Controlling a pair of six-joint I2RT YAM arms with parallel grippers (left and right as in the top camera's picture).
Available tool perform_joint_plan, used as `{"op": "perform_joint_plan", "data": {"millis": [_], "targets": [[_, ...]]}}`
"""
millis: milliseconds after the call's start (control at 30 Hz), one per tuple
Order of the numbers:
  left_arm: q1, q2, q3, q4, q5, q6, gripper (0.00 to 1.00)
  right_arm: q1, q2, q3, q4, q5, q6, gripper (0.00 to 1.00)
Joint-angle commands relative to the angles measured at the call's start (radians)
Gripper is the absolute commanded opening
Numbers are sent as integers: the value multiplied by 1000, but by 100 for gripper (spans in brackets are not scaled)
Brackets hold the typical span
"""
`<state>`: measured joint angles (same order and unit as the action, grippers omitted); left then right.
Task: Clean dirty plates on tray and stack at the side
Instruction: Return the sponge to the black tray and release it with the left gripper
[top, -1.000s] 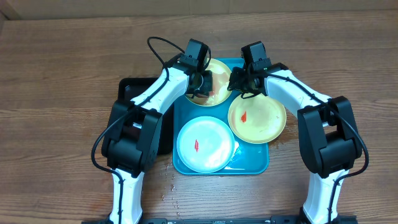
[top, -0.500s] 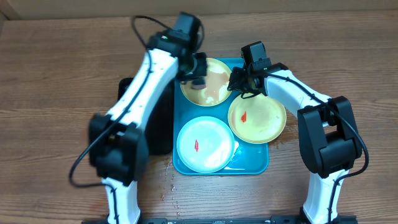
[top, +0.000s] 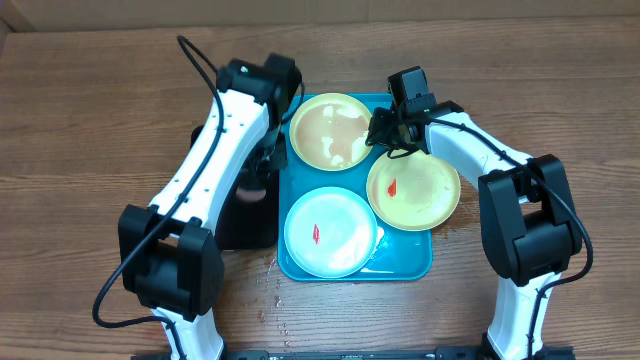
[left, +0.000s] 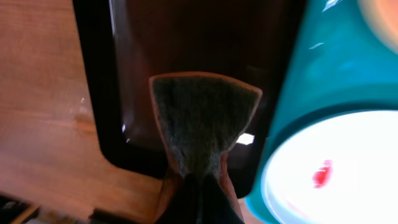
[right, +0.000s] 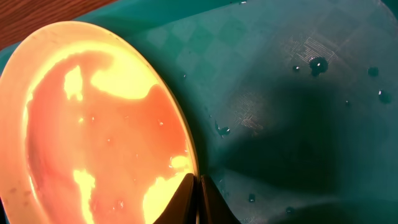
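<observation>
Left claw clamped on sponge over black tray, right claw pinching rim of 12-o'clock plate, seemingly wiped, on tray; 3-o'clock plate and 7-o'clock plate show red smears, none stacked.

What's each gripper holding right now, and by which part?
The left gripper pinches a sponge by its squeezed middle. The right gripper pinches the back yellow plate at its rim.

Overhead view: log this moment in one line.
left fingers: shut on sponge over black tray | right fingers: shut on back plate rim | back plate: wet | white plate and right plate: red smears, in blue tray
</observation>
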<state>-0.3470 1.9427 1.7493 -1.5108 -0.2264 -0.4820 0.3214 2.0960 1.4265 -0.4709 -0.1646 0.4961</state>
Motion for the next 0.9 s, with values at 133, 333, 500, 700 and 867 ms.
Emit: {"op": "perform_joint_plan", "data": {"millis": [133, 333, 500, 700, 867], "targets": [[-5, -6, -206, 72, -122, -38, 4, 5, 16, -6, -6, 6, -6, 4], [0, -6, -289, 176, -113, 46, 4, 5, 16, -6, -6, 6, -6, 4], [23, -24, -289, 178, -109, 49, 4, 5, 16, -6, -6, 6, -6, 4], [104, -72, -290, 228, 42, 138, 4, 5, 16, -6, -7, 6, -6, 4], [194, -111, -309, 283, 220, 222, 4, 5, 16, -6, -9, 6, -6, 4]]}}
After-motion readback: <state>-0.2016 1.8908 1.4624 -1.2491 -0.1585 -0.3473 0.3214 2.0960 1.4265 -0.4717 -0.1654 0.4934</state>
